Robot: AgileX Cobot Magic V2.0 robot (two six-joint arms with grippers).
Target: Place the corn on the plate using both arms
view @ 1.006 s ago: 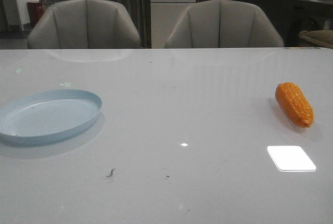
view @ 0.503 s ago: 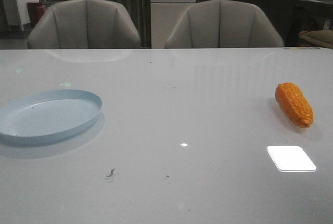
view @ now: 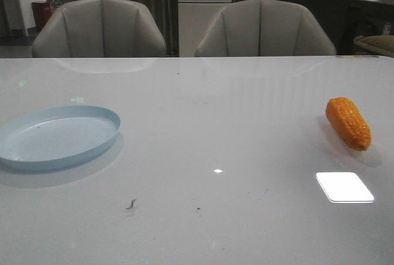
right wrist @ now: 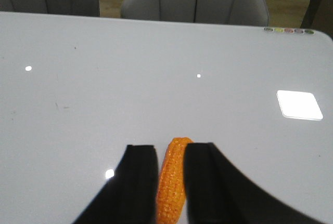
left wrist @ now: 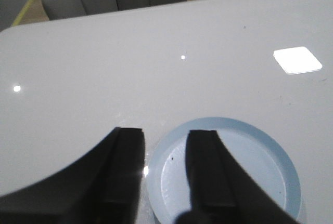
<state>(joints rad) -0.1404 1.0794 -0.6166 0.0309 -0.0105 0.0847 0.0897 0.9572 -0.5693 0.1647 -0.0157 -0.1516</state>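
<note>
Two claws hang open: the right claw [right wrist: 170, 182] is high up, away from the corn [view: 349, 123] (lying on the bench [view: 234, 123]), the left claw [left wrist: 164, 174] above the plate [view: 55, 137].

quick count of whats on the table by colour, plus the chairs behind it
orange: 1, the corn
pale blue: 1, the plate
grey chairs behind the table: 2, left chair and right chair
total: 4, with 2 on the table
</note>
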